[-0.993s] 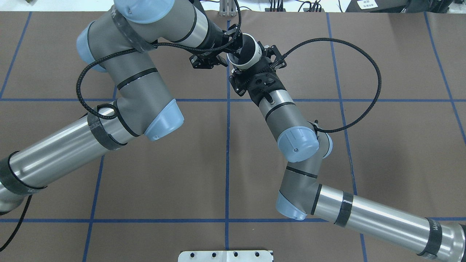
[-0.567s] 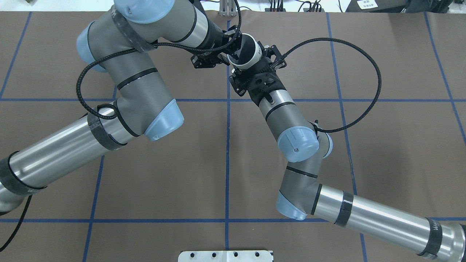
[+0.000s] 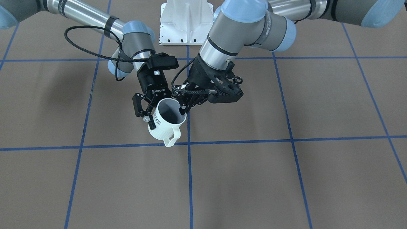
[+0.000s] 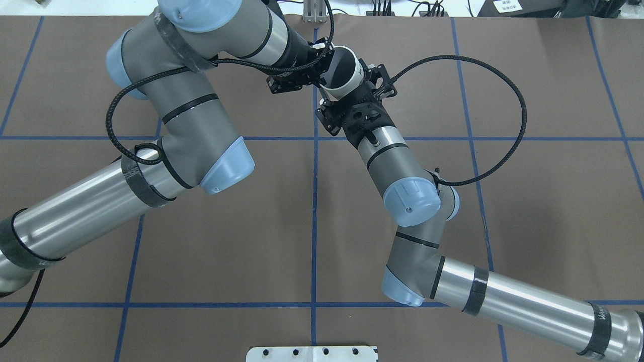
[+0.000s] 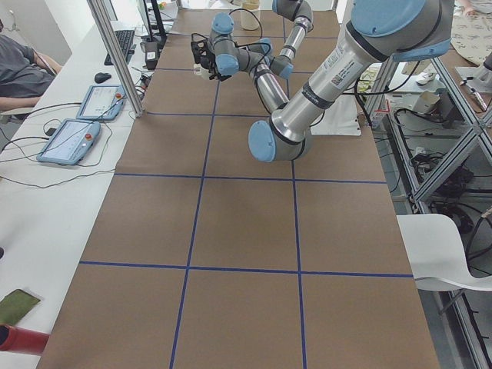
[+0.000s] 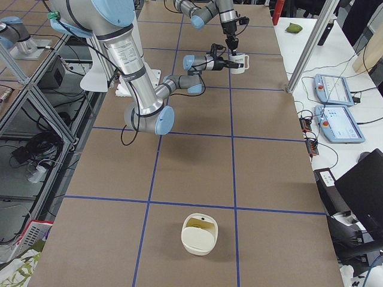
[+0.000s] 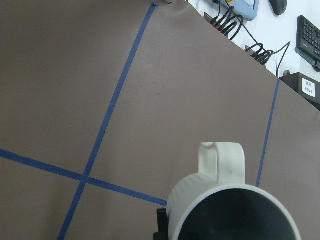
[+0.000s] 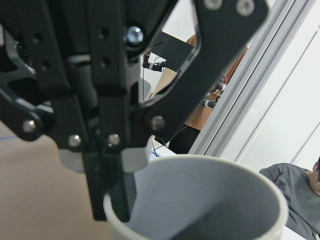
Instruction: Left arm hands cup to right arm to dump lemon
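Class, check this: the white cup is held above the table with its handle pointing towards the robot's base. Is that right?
Not quite. The cup is held above the table, but its handle points away from the robot's base, not towards it; the exterior front-facing view shows this.

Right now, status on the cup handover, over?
Left gripper pinching rim of white ribbed mug. Right gripper straddles its body, grip unconfirmed. No lemon visible inside.

Left fingers [image 8: 107,187], right fingers [image 3: 151,119] flank cup [image 3: 163,130]; open table [image 3: 254,178] beyond; container [image 6: 199,236] well apart.
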Motion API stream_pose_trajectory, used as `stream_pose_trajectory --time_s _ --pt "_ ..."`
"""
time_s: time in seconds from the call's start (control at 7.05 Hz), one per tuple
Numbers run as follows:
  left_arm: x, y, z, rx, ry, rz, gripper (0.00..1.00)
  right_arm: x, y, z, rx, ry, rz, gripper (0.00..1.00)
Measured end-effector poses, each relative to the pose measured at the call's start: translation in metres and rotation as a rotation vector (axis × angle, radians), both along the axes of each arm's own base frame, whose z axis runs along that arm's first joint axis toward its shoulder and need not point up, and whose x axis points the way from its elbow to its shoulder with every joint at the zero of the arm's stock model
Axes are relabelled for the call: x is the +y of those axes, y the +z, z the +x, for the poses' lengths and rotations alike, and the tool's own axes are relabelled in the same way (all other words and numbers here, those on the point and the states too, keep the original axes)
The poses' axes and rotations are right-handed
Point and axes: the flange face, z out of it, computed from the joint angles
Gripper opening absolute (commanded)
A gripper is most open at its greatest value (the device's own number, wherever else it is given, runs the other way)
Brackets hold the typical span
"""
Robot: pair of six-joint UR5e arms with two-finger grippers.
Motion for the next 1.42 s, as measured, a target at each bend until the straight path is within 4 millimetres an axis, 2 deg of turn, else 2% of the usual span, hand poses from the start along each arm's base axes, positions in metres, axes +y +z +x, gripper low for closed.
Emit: stream_pose_trajectory --time_s 0.43,0.99,1.42 --pt "-0.001 0.001 0.001 -0.009 0.006 0.016 0.0 0.004 0.002 -0.001 -0.003 0.003 0.0 1.0" --pt "-0.004 0.004 0.004 -0.021 0.008 0.019 0.0 0.008 -0.007 0.008 -0.026 0.003 0.011 1.0" --pt "-0.007 0.005 0.002 -0.023 0.005 0.021 0.0 0.02 0.0 0.006 -0.026 0.012 0.007 1.0"
